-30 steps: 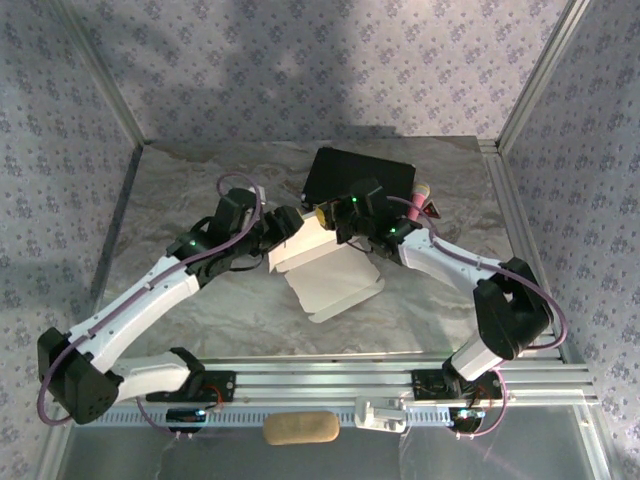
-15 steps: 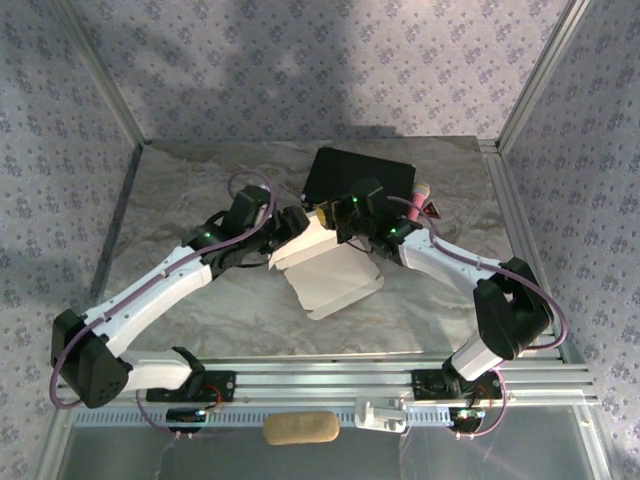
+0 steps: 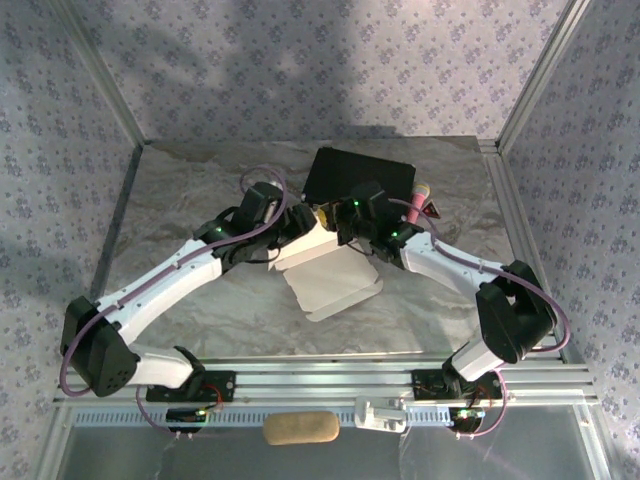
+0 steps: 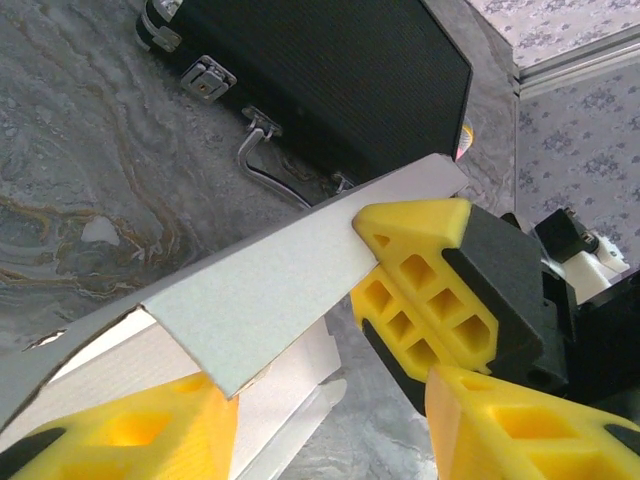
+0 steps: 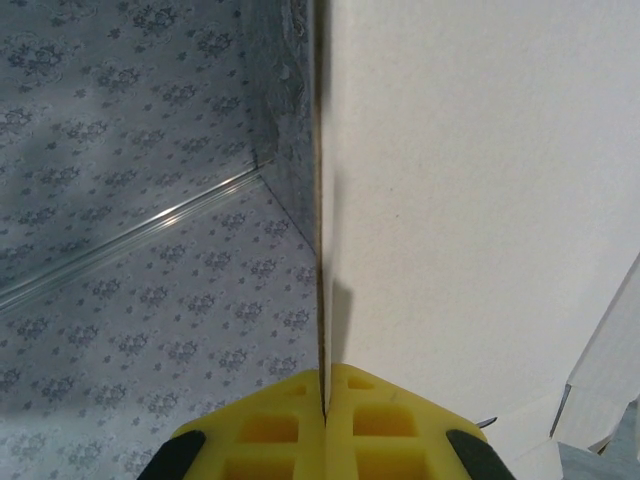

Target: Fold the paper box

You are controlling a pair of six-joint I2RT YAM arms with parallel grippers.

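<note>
**Item 1: white thin-cardboard paper box point(image 3: 335, 280), partly folded.** You had it near the middle of the grey, marbled, crinkled table covering point(image 3: 190, 190). Its flat panel lay toward the arm bases. One wall panel stood raised at the far end, just in front of item 2.

**Item 2: black rectangular hard case point(image 3: 360, 172).** It had metal latches and a wire handle on its near side, and it lay flat at the back of the table, close behind the box.

**Item 3: your right gripper point(image 3: 338, 222), yellow-fingered.** You had its jaws pressed together on the raised panel. In the right wrist view the cardboard point(image 5: 480, 200) stood edge-on and ran straight down into the seam between the two fingers.

**Item 4: your left gripper point(image 4: 325, 400), yellow-fingered.** Its jaws stood apart, reaching in from the box's left side under a folded flap point(image 4: 260, 290). One finger point(image 4: 130, 435) sat beneath the flap's crease, but the view was too tight to tell whether it touched the card. The other finger was clear of the cardboard. Beyond them, the right gripper's fingers pinched the far end of that same panel.

**Item 5: small pink-handled object point(image 3: 415, 200).** It lay at the case's right end and was too small to identify.

**Item 6: tan oblong pad point(image 3: 300, 428).** It lay in front of the aluminium base rail, well apart from the box.
</note>
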